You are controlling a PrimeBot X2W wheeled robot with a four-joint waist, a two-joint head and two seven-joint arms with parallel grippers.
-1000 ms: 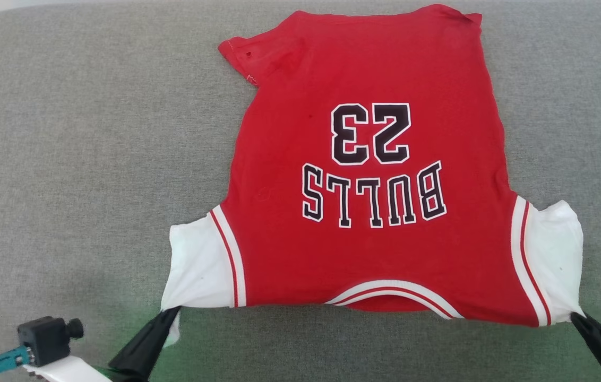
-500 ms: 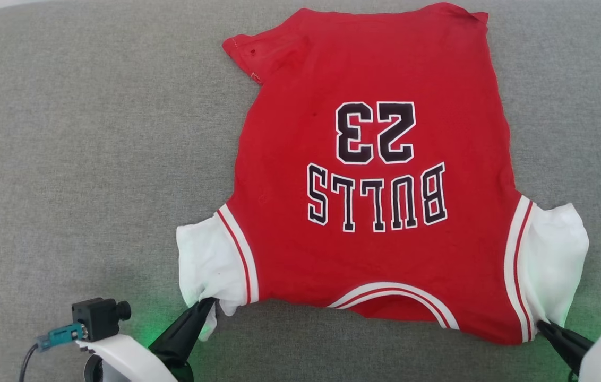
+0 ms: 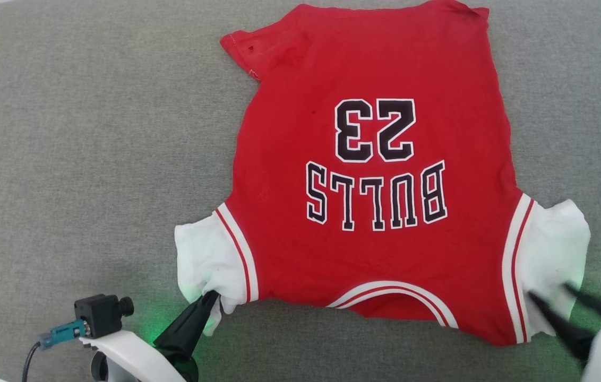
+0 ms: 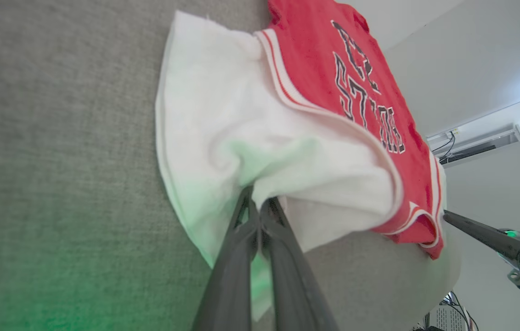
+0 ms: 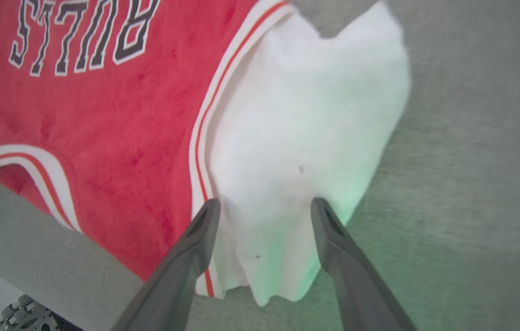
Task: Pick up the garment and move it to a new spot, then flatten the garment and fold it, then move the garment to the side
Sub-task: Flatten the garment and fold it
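Observation:
The garment [image 3: 375, 254], a red jersey T-shirt with "BULLS 23" lettering, lies spread face up on the grey cushion, collar toward me. My left gripper [image 3: 210, 298] is shut on the lower edge of its white left sleeve [image 3: 199, 260]; the left wrist view shows the closed fingertips [image 4: 254, 207] pinching that bunched sleeve [image 4: 223, 115]. My right gripper [image 3: 549, 291] is open over the white right sleeve [image 3: 555, 249]. In the right wrist view its fingers [image 5: 205, 220] straddle the sleeve [image 5: 306, 115] with nothing clamped between them.
The grey cushion [image 3: 67, 159] stretches wide to the left of the shirt. Its near edge [image 5: 21, 239] runs close under the collar. The shirt's hem corner [image 3: 242, 48] is folded over at the far left. My right gripper's finger [image 4: 476, 232] shows in the left wrist view.
Both grippers moved down. The right gripper has opened and let go of the right sleeve. The left gripper still holds the left sleeve.

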